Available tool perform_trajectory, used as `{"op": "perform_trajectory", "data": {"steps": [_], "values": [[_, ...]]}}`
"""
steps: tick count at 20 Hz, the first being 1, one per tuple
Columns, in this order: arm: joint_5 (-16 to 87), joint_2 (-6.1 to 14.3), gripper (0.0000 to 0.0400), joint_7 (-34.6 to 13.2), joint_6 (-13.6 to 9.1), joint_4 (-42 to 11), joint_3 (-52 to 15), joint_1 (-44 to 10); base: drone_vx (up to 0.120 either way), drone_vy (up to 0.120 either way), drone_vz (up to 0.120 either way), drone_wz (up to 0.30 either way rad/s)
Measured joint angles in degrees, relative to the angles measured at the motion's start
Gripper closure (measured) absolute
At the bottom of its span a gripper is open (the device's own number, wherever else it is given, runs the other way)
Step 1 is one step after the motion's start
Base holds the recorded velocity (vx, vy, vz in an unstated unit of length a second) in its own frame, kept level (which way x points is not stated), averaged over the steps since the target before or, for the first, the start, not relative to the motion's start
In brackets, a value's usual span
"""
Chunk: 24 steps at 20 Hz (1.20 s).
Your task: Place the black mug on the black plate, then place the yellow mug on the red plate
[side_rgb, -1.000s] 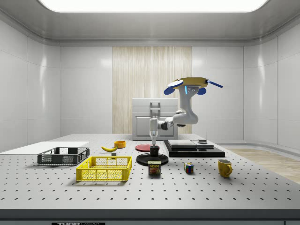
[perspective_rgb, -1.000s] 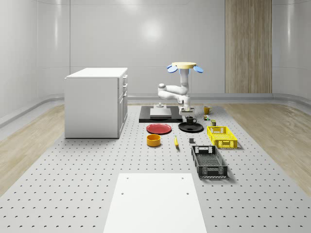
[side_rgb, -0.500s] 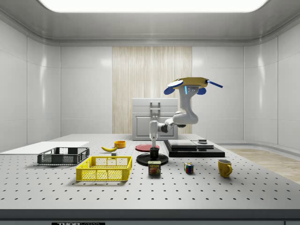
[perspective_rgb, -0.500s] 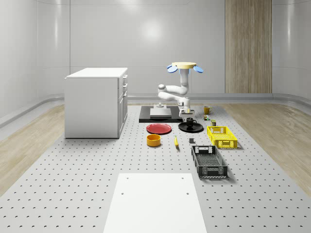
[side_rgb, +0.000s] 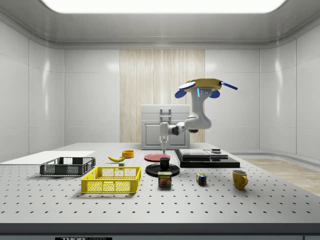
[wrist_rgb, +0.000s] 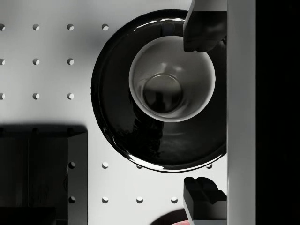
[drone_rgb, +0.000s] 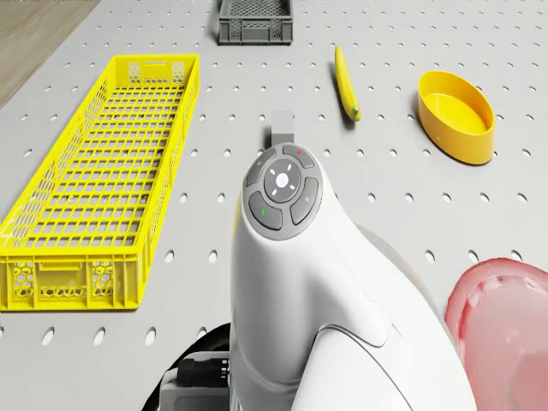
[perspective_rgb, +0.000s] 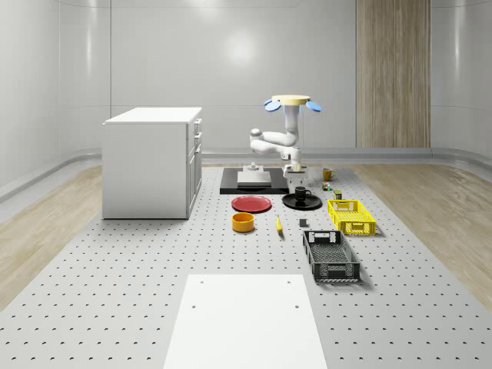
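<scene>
The black mug (perspective_rgb: 301,192) (side_rgb: 164,162) stands upright on the black plate (perspective_rgb: 310,204) (side_rgb: 154,171). In the wrist view I look straight down into the mug (wrist_rgb: 172,78) on the plate (wrist_rgb: 117,112). My gripper (side_rgb: 163,146) (wrist_rgb: 204,112) hangs open just above the mug, fingers (wrist_rgb: 204,28) spread wide and holding nothing. The drone (perspective_rgb: 288,102) (side_rgb: 202,87) hovers above my arm. The yellow mug (perspective_rgb: 327,174) (side_rgb: 239,178) stands on the table off to one side. The red plate (perspective_rgb: 251,204) (side_rgb: 156,157) lies beside the black plate.
A yellow crate (perspective_rgb: 350,216) (drone_rgb: 94,197), a black crate (perspective_rgb: 330,255), a banana (perspective_rgb: 278,224), a yellow bowl (perspective_rgb: 243,222), a food can (side_rgb: 164,179) and a colour cube (side_rgb: 201,179) lie around. A white cabinet (perspective_rgb: 154,161) stands at the whole-scene view's left.
The gripper has opened, let go of the black mug and risen above it. The drone has climbed slightly. The mug stays on the black plate.
</scene>
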State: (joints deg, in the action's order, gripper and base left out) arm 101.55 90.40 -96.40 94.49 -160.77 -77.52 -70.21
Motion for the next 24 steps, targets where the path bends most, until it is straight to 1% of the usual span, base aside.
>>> {"op": "perform_trajectory", "data": {"steps": [2,4,6,8,24], "values": [[-0.48,0.01,0.0004,0.01,-0.18,-0.10,-0.51,0.07,0.000,0.000,0.120,0.000],[-0.80,0.02,0.0002,0.01,-0.28,-0.17,-0.85,0.12,0.000,0.120,0.120,0.000],[-1.02,0.04,0.0001,0.01,-0.34,-0.20,-1.07,0.14,-0.120,0.120,0.120,0.000],[-1.16,0.07,0.0001,0.01,-0.37,-0.23,-1.22,0.16,-0.120,0.120,0.040,0.000],[-1.45,0.26,0.0000,-0.01,-0.28,-0.26,-1.46,0.15,-0.120,0.120,0.000,0.000]]}}
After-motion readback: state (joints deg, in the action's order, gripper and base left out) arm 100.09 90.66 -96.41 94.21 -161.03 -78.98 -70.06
